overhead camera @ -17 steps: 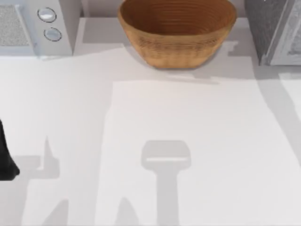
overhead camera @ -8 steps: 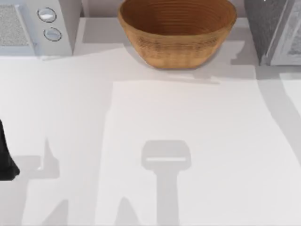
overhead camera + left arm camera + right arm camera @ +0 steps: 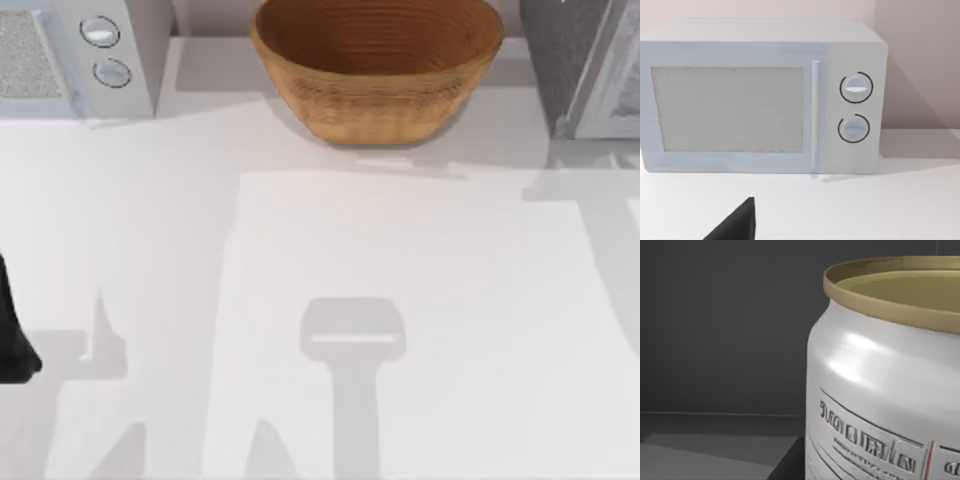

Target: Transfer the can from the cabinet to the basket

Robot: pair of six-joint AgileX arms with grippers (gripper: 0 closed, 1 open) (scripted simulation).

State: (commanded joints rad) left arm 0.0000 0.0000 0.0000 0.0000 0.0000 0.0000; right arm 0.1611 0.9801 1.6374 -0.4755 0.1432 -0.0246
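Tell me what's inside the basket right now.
Nothing visible: the basket shows bare ringed wicker inside. Its near wall hides a strip of the floor. The can stands against dark walls, seen from the right wrist.

L arm (image 3: 12,335): dark link at far left edge of top view, lower half, low over worktop (image 3: 400,300), parked. L end effector (image 3: 735,225): one dark fingertip wedge at bottom of left wrist view, left of centre; finger spread not readable.

A white microwave (image 3: 762,97) with two round knobs (image 3: 856,88) stood at the table's (image 3: 400,300) far left corner, its speckled door closed
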